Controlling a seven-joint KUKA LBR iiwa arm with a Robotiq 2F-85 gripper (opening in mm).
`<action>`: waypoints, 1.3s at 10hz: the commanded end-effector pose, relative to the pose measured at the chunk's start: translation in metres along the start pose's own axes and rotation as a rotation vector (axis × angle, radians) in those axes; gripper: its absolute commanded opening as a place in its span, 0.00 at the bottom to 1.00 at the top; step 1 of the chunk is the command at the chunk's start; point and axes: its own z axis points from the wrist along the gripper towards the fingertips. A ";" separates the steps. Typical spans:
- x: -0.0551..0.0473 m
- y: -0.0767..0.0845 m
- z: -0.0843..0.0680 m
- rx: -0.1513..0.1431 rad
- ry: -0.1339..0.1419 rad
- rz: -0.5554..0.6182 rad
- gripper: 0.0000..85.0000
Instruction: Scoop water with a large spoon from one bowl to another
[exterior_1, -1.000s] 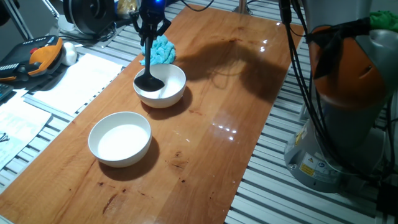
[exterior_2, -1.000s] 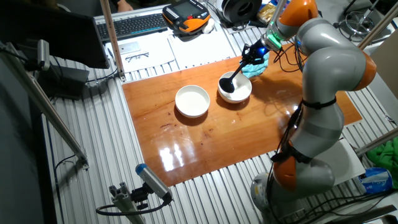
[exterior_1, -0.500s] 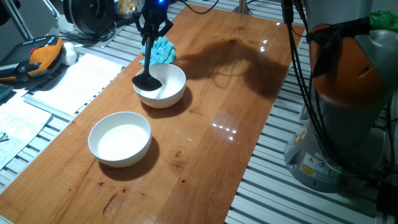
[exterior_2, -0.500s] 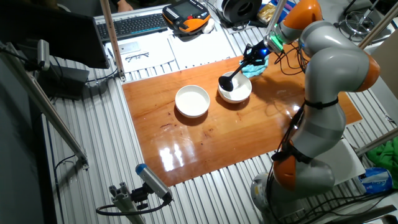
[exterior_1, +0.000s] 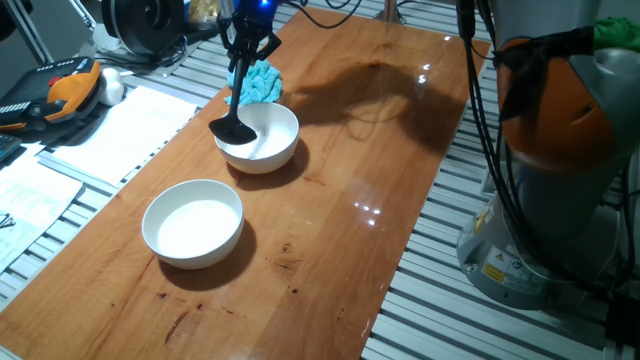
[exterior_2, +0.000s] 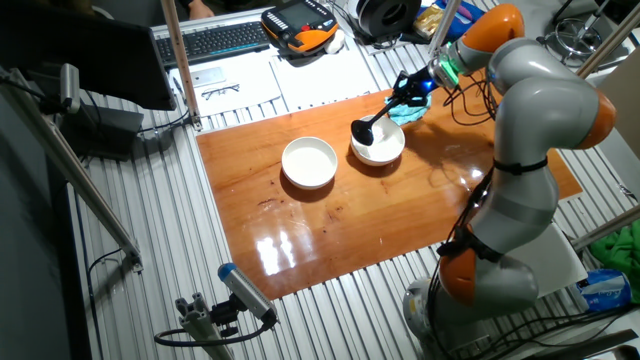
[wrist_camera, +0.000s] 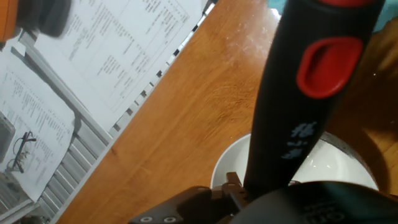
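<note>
The large spoon (exterior_1: 231, 126), a black ladle, hangs with its round scoop just above the left rim of the far white bowl (exterior_1: 270, 140). My gripper (exterior_1: 248, 45) is shut on the top of its thin handle. In the other fixed view the scoop of the large spoon (exterior_2: 361, 130) sits over the left rim of that bowl (exterior_2: 385, 148), held by the gripper (exterior_2: 407, 92). A second white bowl (exterior_1: 193, 222) stands nearer the front, also seen as the left bowl (exterior_2: 309, 161). The hand view looks down the black handle (wrist_camera: 292, 124) with a red tab. Water is not discernible.
A crumpled blue cloth (exterior_1: 260, 82) lies just behind the far bowl. Papers (exterior_1: 120, 120) and an orange-black pendant (exterior_1: 60, 90) lie on the slatted bench left of the wooden board (exterior_1: 350, 220). The robot base (exterior_1: 560, 170) stands at the right.
The ladle's scoop has shifted slightly toward the near bowl. The gripper has lowered a little.
</note>
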 end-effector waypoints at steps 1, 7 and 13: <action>0.000 0.000 0.000 -0.013 0.004 -0.002 0.00; 0.002 0.000 -0.003 0.037 -0.021 -0.023 0.00; 0.000 -0.010 -0.013 0.305 -0.094 -0.042 0.00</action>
